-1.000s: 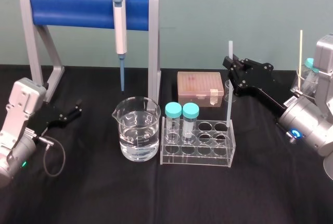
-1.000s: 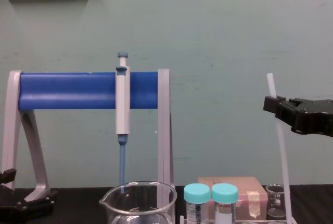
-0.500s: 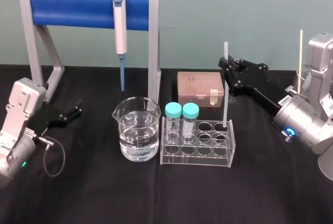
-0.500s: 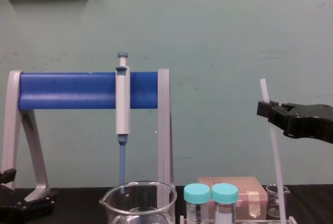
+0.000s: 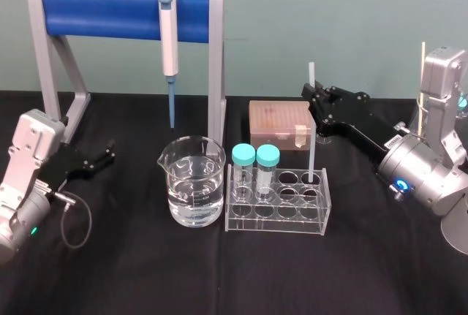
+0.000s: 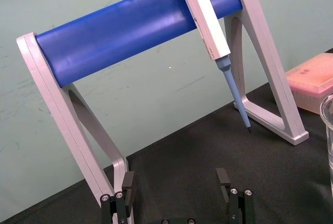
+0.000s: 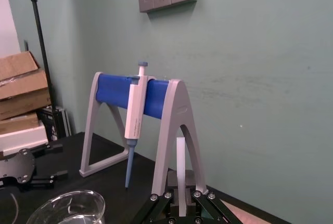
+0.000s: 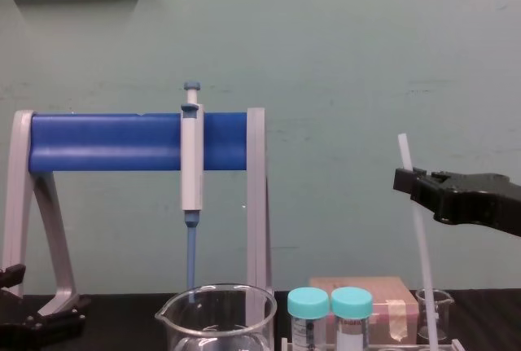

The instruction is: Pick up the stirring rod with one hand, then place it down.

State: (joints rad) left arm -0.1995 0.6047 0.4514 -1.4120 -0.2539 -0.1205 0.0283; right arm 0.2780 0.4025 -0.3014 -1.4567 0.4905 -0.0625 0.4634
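Since a second ago the right gripper (image 5: 313, 98) has carried the stirring rod (image 5: 310, 132) toward the robot's left and lower, so the rod's foot has come from the rack's right end wall to the rack's rear right well.

Black cloth covers the table (image 5: 146, 278), and its front strip lies bare from edge to edge. At the rear left stands the pipette stand (image 5: 124, 14), with the pipette (image 5: 169, 33) hanging from its blue bar, tip over the cloth behind the beaker. The left gripper (image 5: 108, 153) rests low at the left, well apart from the glass beaker (image 5: 193, 181), with open cloth between them; in the left wrist view its jaws are spread wide on nothing.

Just right of the beaker is the clear test tube rack (image 5: 278, 209), with two teal-capped tubes (image 5: 243, 156) in its left wells. The pink tip box (image 5: 281, 123) sits close behind the rack, and the right gripper hangs just past the box's right edge.

Its jaws are clamped on the rod near the top, a short stub showing above them. The rod's long axis is nearly vertical; in the chest view (image 8: 417, 237) its top leans slightly to the robot's left. Its lower end seems to sit inside the well, though contact with the bottom cannot be judged.
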